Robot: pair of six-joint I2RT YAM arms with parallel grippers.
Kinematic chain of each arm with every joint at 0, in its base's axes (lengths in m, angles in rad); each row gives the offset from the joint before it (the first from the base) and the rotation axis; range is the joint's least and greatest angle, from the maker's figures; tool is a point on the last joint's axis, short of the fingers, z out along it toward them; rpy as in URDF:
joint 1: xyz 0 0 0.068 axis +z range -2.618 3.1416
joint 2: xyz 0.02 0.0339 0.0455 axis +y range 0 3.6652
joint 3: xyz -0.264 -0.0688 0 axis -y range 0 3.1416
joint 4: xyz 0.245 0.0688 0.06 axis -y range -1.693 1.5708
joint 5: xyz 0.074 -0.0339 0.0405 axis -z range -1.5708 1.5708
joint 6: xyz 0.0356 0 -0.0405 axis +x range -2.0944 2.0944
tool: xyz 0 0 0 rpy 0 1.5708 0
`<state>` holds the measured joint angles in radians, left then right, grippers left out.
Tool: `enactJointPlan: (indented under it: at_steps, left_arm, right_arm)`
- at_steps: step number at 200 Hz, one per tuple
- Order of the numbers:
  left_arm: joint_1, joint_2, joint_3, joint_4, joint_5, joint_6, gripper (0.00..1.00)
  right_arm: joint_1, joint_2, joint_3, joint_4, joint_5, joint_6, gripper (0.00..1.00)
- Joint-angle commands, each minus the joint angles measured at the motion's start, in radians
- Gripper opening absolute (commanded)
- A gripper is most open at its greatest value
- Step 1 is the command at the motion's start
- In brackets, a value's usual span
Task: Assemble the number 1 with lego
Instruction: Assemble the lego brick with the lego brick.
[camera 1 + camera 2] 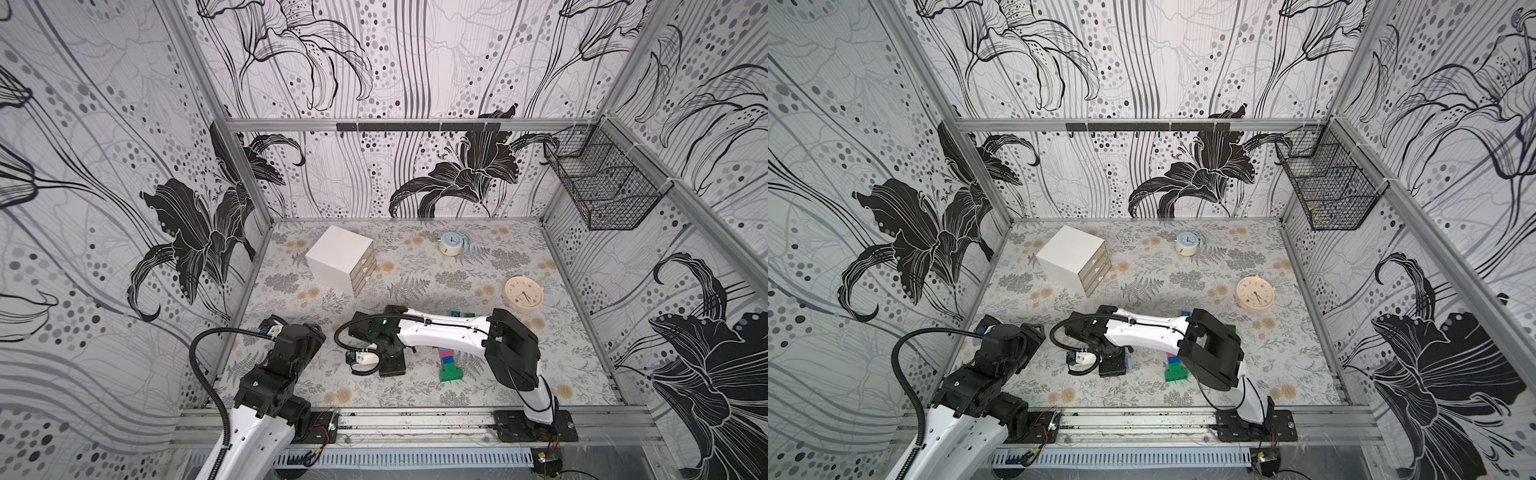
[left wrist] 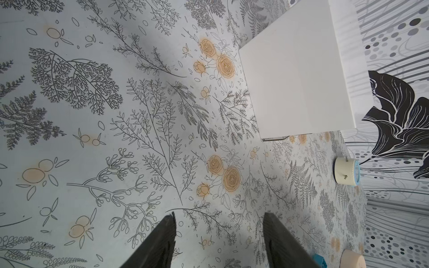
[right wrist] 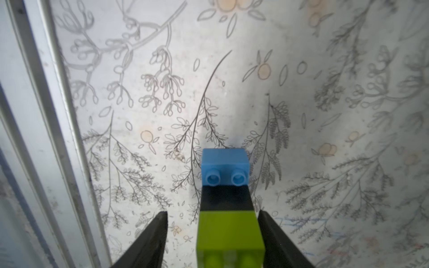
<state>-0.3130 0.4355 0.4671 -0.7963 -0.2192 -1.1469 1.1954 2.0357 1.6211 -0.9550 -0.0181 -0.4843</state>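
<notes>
Building the stem, we had the right gripper (image 3: 212,211) spread loose around the lego strip (image 3: 226,197) at bottom centre, left gripper (image 2: 219,214) parted and empty, so grabbing another brick (image 2: 318,264) seemed next.

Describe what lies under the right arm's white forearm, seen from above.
Beyond the forearm, small lego bricks peek out; at its near edge a coloured lego row emerges. The row's far end, and anything between, is covered.
</notes>
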Motion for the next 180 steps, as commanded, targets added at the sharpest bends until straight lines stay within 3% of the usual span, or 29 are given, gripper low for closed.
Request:
enactJointPlan:
  at_steps: [1, 26, 46, 66, 82, 127, 180]
  left_arm:
    - [0.005, 0.007, 0.031, 0.011, -0.001, 0.031, 0.64]
    - [0.005, 0.029, 0.023, 0.044, 0.057, 0.062, 0.67]
    - [0.006, 0.081, 0.009, 0.098, 0.157, 0.101, 0.74]
    - [0.006, 0.16, 0.002, 0.168, 0.293, 0.15, 0.74]
    - [0.005, 0.243, 0.0, 0.22, 0.406, 0.19, 0.74]
    - [0.005, 0.413, 0.033, 0.243, 0.515, 0.253, 0.72]
    - [0.006, 0.363, 0.004, 0.266, 0.486, 0.199, 0.71]
  right_arm:
    - [-0.02, -0.173, -0.039, 0.079, -0.046, 0.121, 0.69]
    - [-0.036, -0.299, -0.158, 0.199, -0.022, 0.345, 0.69]
    - [-0.036, -0.36, -0.253, 0.278, 0.036, 0.664, 0.65]
    - [-0.039, -0.359, -0.282, 0.265, 0.058, 1.017, 0.57]
    - [-0.04, -0.359, -0.304, 0.272, 0.039, 1.202, 0.53]
    - [-0.045, -0.307, -0.321, 0.282, 0.001, 1.308, 0.44]
    - [-0.05, -0.23, -0.296, 0.247, -0.003, 1.322, 0.36]
